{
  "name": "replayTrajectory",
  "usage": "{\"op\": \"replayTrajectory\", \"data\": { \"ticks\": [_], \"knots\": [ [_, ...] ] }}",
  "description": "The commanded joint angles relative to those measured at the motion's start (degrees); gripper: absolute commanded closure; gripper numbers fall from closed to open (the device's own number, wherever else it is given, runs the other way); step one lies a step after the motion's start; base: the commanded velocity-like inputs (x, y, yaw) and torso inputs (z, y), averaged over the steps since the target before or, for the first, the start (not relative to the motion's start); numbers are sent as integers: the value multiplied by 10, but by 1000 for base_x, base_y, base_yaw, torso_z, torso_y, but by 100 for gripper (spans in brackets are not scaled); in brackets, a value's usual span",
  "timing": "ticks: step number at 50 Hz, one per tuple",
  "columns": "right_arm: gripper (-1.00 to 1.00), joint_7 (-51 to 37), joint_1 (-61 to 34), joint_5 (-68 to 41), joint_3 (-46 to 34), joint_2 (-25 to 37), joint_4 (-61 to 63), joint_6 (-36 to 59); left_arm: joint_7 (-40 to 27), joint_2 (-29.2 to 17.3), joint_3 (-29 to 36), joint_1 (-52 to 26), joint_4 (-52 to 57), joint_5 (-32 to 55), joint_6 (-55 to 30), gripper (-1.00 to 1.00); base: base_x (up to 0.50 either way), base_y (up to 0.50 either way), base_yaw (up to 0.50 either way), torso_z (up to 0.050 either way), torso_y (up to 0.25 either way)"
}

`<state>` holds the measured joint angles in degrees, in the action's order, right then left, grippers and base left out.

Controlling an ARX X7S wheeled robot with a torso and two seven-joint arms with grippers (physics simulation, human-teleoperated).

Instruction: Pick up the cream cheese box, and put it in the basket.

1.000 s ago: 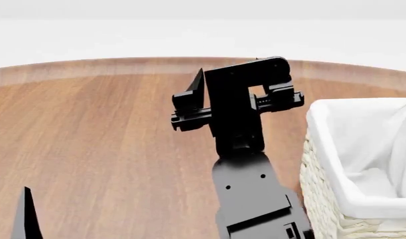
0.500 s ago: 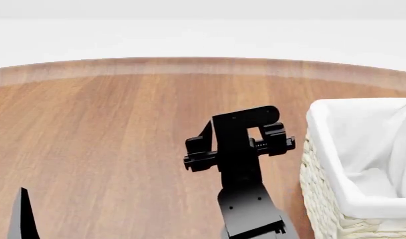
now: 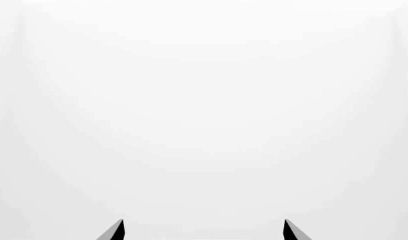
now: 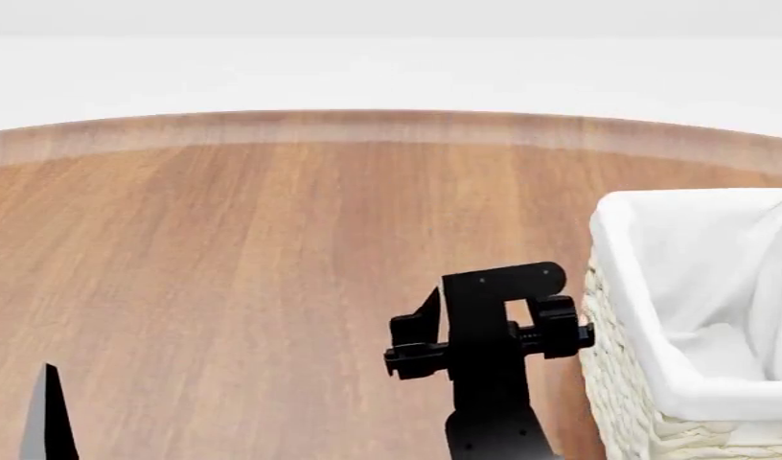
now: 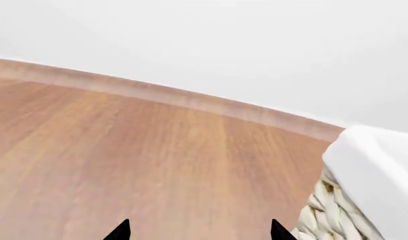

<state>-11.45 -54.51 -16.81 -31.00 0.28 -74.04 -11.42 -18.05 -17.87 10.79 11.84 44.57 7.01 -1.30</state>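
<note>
Over the last second the right gripper (image 4: pixel 490 337) has drawn back toward the robot across the bare wooden counter (image 4: pixel 238 249), fingers spread and holding nothing, and now hangs just beside the basket (image 4: pixel 621 383). The cream cheese box shows in no view, so I cannot tell where it lies. The left gripper (image 3: pixel 204 232) also has its fingers spread; the counter's far edge is well clear, the basket wall the only near obstacle

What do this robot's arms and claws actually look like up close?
The right arm is matte black and blocky, built of flat angular plates with small screw dots; no cables or markings show. The right gripper and the left gripper each end in two thin, pointed black fingers like blades. In the head view only a dark sliver of the left one shows.
</note>
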Motion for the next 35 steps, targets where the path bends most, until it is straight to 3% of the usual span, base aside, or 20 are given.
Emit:
{"op": "replayTrajectory", "data": {
  "ticks": [1, 24, 35],
  "knots": [
    [-100, 7, 18, 34, 42, -2, -9, -2, -3, -2, 4, 0, -1, -2, 1, -100, 0, 0, 0, 0, 0],
    [-100, 19, 47, 56, 74, -2, -9, 11, -6, -8, 11, 1, -9, -9, 14, -100, 0, 0, 0, 0, 0],
    [-100, 20, 52, 55, 75, -2, -9, 13, -7, -12, 13, 1, -7, -7, 15, -100, 0, 0, 0, 0, -170]
  ]
}}
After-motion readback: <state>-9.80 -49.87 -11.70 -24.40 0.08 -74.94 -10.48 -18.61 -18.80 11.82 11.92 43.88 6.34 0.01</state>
